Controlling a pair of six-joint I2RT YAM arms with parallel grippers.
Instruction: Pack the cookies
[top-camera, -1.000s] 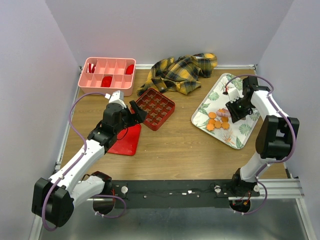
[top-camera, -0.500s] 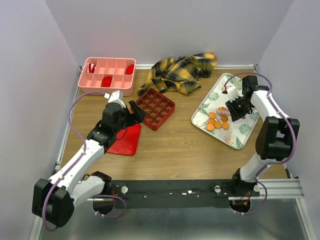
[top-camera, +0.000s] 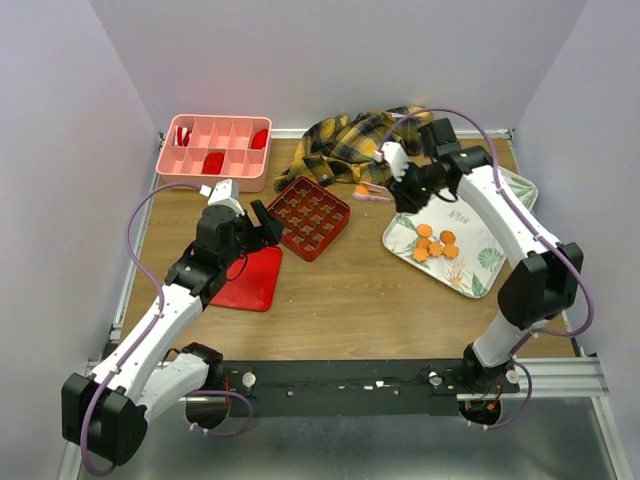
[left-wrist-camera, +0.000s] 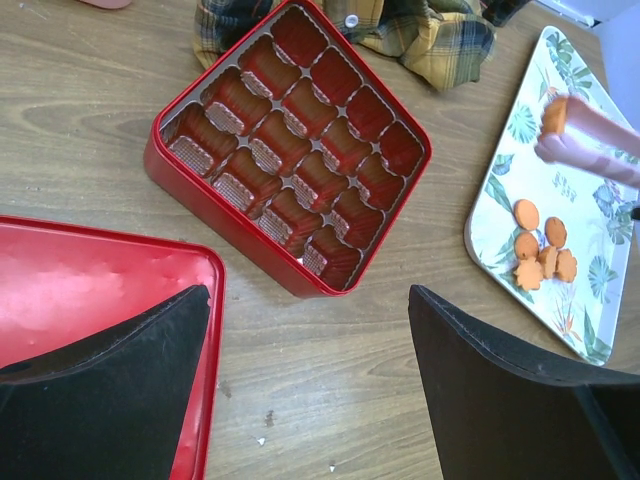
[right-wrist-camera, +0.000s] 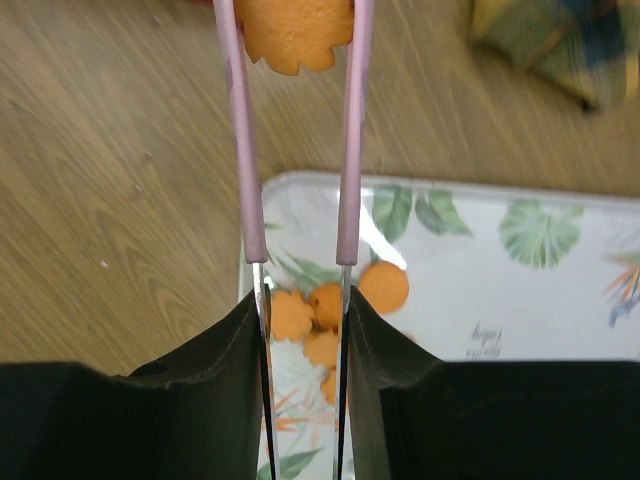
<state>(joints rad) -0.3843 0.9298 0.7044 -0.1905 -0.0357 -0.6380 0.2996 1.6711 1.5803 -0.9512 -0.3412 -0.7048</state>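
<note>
One small scalloped orange cookie (right-wrist-camera: 295, 35) is pinched at the tips of a pair of thin pink tongs (right-wrist-camera: 245, 150), raised over the bare wood of the brown desk (top-camera: 350, 290). In the top view it hangs at about 10 o'clock from the white leaf-patterned tray (top-camera: 482, 262), clear of the rim and between the tray and the red gridded cookie box (top-camera: 311, 217). The rest of the small round orange cookies (top-camera: 435, 243) lie in a tight cluster on the near-left part of the tray; there seem to be six, though they sit too close together to count for sure.

The right hand (top-camera: 408, 187) is clenched on the tong handles, pressing the two arms together around the cookie. The left hand (left-wrist-camera: 308, 292) is spread wide with nothing in it, well above the desk at the gridded box's 7 o'clock corner, one finger above the flat red lid (top-camera: 250, 280). The cups of the box that can be seen hold no cookies.

A crumpled yellow and black plaid cloth (top-camera: 365, 140) lies at the desk's 12 o'clock, and a pink compartment bin (top-camera: 215, 150) at 11 o'clock
</note>
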